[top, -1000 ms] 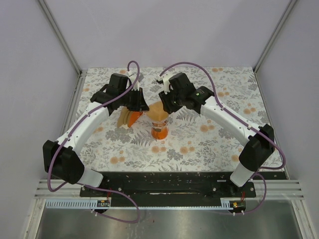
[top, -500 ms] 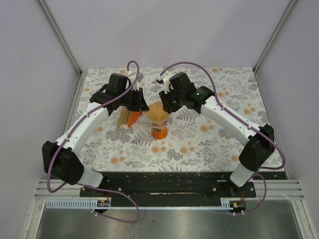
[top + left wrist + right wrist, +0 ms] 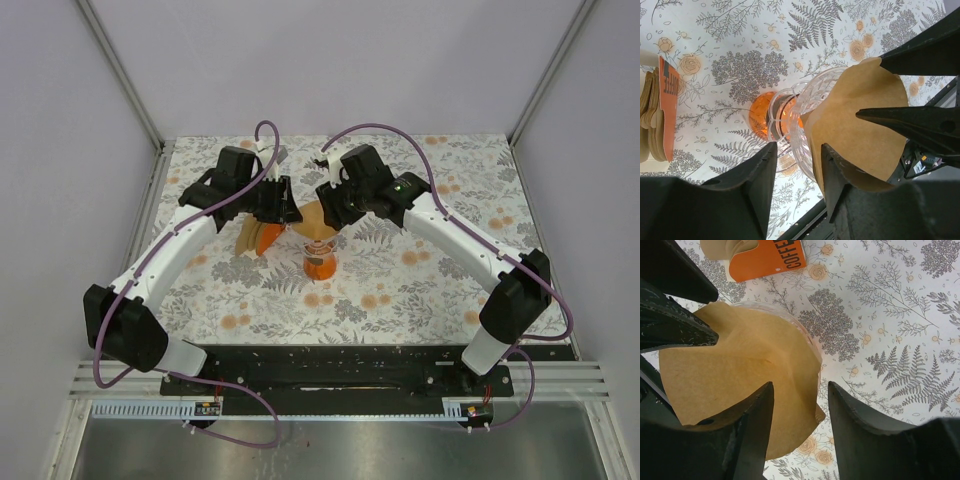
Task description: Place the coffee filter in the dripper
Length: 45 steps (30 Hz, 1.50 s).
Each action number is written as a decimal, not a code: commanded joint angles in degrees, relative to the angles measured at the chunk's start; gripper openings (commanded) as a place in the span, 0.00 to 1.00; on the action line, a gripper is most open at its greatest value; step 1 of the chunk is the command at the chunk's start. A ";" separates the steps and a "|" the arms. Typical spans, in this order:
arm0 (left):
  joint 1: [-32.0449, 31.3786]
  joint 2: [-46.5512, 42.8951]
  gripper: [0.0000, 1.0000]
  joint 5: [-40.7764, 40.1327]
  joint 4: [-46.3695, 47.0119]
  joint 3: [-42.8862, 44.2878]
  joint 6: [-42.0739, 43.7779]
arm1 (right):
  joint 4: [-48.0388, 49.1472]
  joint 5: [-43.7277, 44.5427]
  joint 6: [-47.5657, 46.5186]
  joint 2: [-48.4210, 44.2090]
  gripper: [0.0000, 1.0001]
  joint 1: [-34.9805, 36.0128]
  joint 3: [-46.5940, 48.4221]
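With the left gripper [image 3: 799, 146] and right gripper [image 3: 801, 385] both spread at 10 and 2 o'clock of the dripper [image 3: 775, 117] mid-desk [image 3: 420, 290], the coffee filter [image 3: 740, 365] sits seated in its mouth.

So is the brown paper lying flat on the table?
No, the coffee filter sits curved in the mouth of the clear dripper.

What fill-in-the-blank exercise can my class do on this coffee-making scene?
The coffee filter is light ____ paper.
The dripper has an ____ base.
The left gripper and the right gripper both stand ____.
Missing words: brown, orange, open.
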 commanded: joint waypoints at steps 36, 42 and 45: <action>19.79 -6.83 0.99 -19.39 11.56 1.73 9.25 | 8.96 8.26 3.39 -14.46 0.99 -22.58 -2.78; 28.31 -4.99 0.99 -20.71 21.58 -9.08 9.96 | 17.74 1.33 8.04 -16.66 1.00 -35.24 -15.96; 31.57 -3.06 0.99 -19.04 23.69 -11.91 9.87 | 27.31 4.20 9.72 -18.50 0.99 -39.12 -25.01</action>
